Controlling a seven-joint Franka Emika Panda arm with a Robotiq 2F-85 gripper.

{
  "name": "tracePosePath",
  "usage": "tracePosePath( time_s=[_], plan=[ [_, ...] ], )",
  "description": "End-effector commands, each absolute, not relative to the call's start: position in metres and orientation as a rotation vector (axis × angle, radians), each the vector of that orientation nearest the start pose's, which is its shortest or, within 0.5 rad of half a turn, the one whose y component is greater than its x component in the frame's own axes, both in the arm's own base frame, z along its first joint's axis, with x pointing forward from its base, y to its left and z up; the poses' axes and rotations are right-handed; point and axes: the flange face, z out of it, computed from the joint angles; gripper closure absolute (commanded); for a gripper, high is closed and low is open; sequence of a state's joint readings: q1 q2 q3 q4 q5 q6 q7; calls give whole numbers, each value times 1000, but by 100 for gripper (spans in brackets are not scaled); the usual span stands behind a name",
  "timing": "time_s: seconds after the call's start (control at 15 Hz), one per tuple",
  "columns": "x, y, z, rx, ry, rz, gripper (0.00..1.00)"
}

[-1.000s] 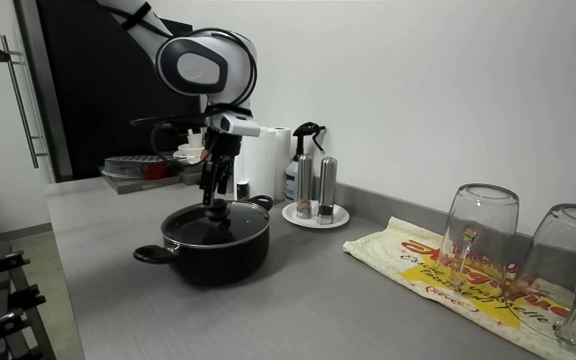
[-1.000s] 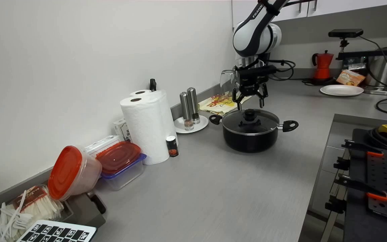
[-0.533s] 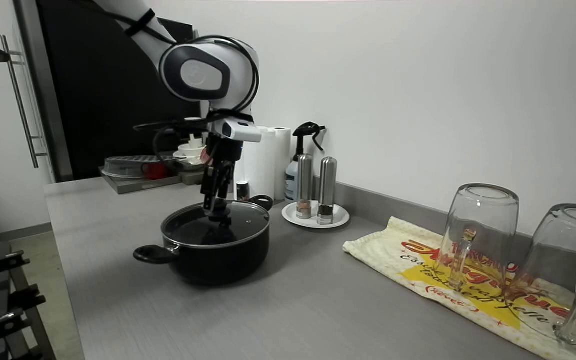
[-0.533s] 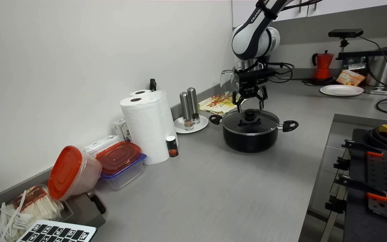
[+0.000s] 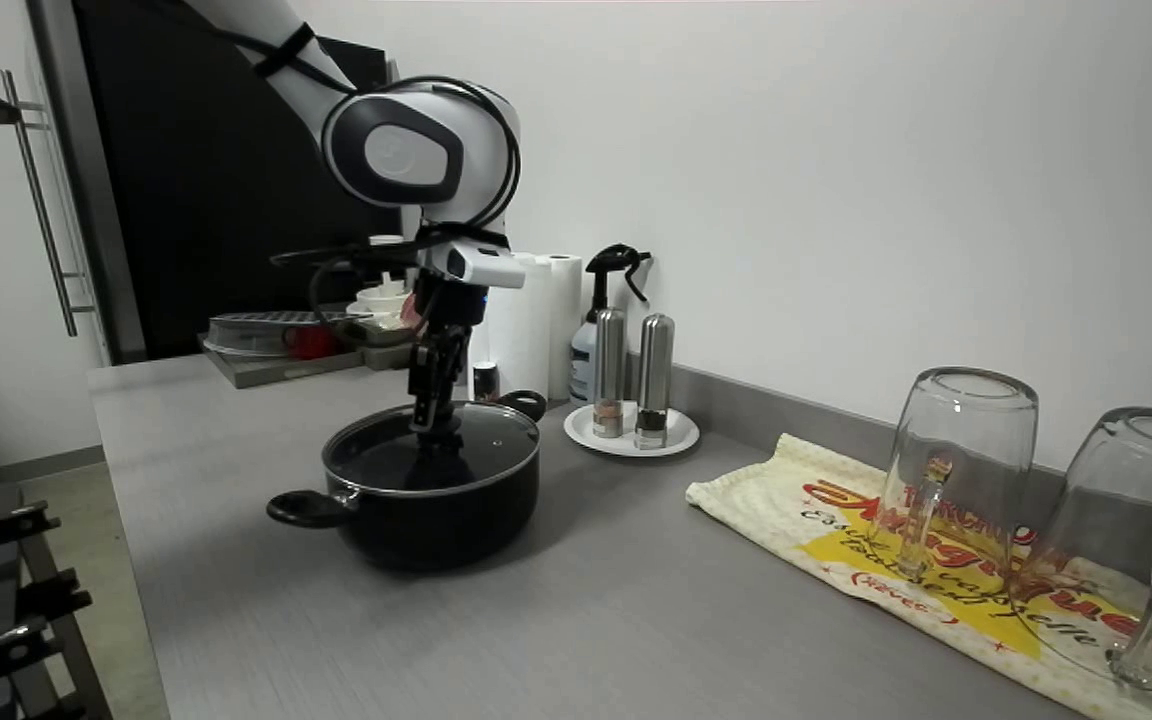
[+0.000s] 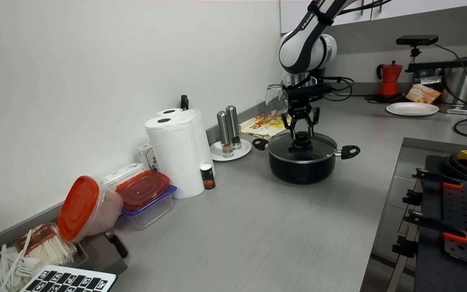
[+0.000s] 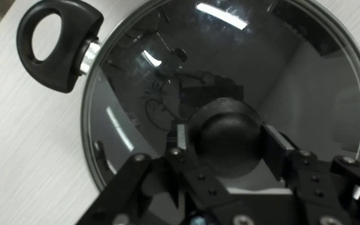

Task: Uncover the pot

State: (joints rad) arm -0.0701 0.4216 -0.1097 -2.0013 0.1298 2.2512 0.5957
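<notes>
While one pot (image 5: 446,528) on the counter (image 5: 656,610) is aligned eight-to-two o'clock through its two handles (image 5: 306,508) in an exterior view, one lid knob (image 7: 230,148) is straddled by the half-spread gripper (image 7: 227,136); grip unclear.

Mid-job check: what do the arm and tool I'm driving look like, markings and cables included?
The arm is white and rounded, with dark curved panels and lettering that reads "FRANK", the rest unclear. Black cables loop around it, and a black strap wraps its upper part. The tool is black, with two jointed, screw-studded fingers and a pale strip at each tip.
</notes>
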Motion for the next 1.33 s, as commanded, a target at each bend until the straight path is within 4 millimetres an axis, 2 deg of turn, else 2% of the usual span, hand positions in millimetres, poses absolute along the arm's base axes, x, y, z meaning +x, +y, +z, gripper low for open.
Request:
tracePosePath(
  time_s=[0.0,0.07,0.27,0.4,0.53,0.8,0.93,1.07,1.27],
  plan=[
    [588,-100,238,-2829,1290,266,72],
    [588,-101,238,-2830,1290,267,75],
    [588,-101,246,-2823,1284,253,75],
    [587,-100,266,-2807,1271,208,75],
    [585,-98,301,-2809,1263,128,75],
    [583,-88,382,-2815,1208,-67,75],
    [587,-72,420,-2838,1145,-148,75],
    [594,-45,450,-2890,1053,-198,75],
    [606,13,478,-3001,865,-229,75]
  ],
)
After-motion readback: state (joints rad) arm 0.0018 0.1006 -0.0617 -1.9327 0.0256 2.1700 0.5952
